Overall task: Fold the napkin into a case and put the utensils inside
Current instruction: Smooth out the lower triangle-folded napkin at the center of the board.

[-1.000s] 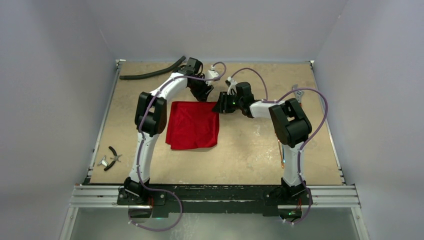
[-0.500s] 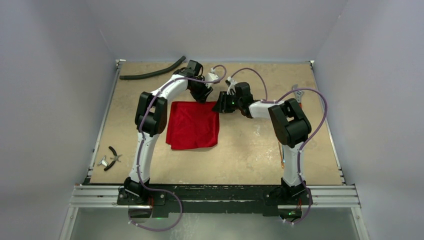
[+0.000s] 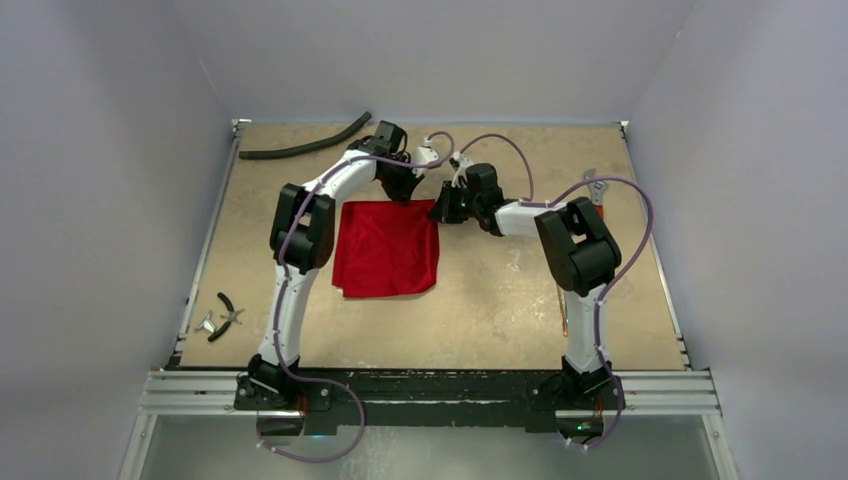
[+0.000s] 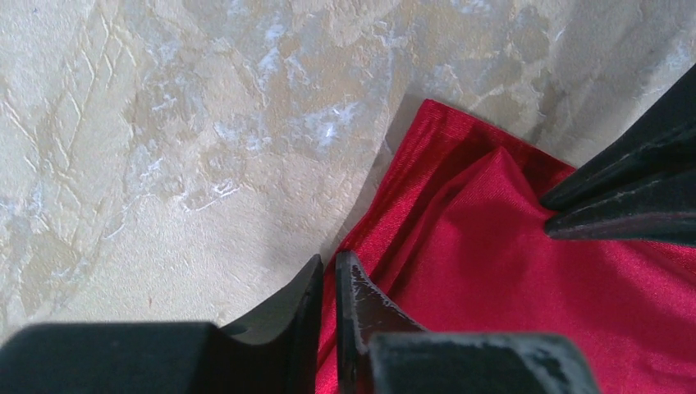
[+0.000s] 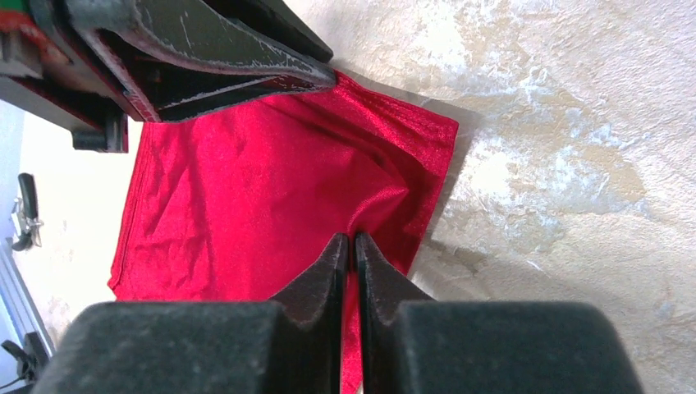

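Open a moment earlier, the left hand (image 4: 328,267) and right hand (image 5: 350,242) were pinched shut on either side of the far right corner of the napkin (image 3: 386,248) — cloth laid flat left of centre on the desk (image 3: 500,290), first fold judged imminent.

Overhead view of a tan, mottled bench (image 3: 480,300) with metal rails along its sides. A red napkin (image 3: 387,250) lies left of centre. It is roughly square and lightly wrinkled, and it puckers near its far right corner. A black hose (image 3: 300,148) curves across the far left corner. Near the left edge, toward the front, black pliers (image 3: 229,313) lie just beside 1 small metal piece (image 3: 206,323). A wrench (image 3: 597,187) lies near the far right edge. 1 thin orange item (image 3: 563,318), too small to identify, lies toward the right front.
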Action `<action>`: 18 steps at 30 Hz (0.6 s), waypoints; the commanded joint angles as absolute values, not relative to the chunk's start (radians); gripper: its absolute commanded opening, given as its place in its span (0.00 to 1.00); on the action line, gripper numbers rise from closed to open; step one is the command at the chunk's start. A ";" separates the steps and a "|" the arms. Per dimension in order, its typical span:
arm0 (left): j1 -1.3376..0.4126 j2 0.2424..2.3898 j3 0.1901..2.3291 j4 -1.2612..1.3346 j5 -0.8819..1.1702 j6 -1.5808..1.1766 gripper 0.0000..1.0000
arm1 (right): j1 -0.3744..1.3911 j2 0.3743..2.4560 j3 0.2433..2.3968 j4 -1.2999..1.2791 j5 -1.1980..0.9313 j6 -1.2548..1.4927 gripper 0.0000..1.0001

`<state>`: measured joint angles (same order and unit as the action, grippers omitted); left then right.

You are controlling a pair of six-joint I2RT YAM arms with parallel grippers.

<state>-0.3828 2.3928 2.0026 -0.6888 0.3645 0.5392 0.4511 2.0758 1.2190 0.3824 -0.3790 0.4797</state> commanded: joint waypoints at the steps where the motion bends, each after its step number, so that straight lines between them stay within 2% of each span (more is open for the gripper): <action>1: -0.389 2.384 1.973 -0.689 0.350 0.568 0.07 | 0.457 2.061 1.268 0.413 -0.355 0.476 0.05; 3: -0.388 2.383 1.970 -0.688 0.351 0.569 0.02 | 0.457 2.063 1.271 0.415 -0.351 0.474 0.00; 6: -0.390 2.378 1.965 -0.690 0.351 0.576 0.00 | 0.457 2.064 1.276 0.420 -0.340 0.470 0.00; 18: -0.393 2.383 1.973 -0.719 0.352 0.604 0.00 | 0.456 2.144 1.386 0.343 -0.345 0.416 0.00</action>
<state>-0.3889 2.3878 1.9930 -0.6777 0.3656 0.5701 0.4519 2.0998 1.3373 0.3851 -0.3527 0.4438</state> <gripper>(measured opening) 0.003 0.007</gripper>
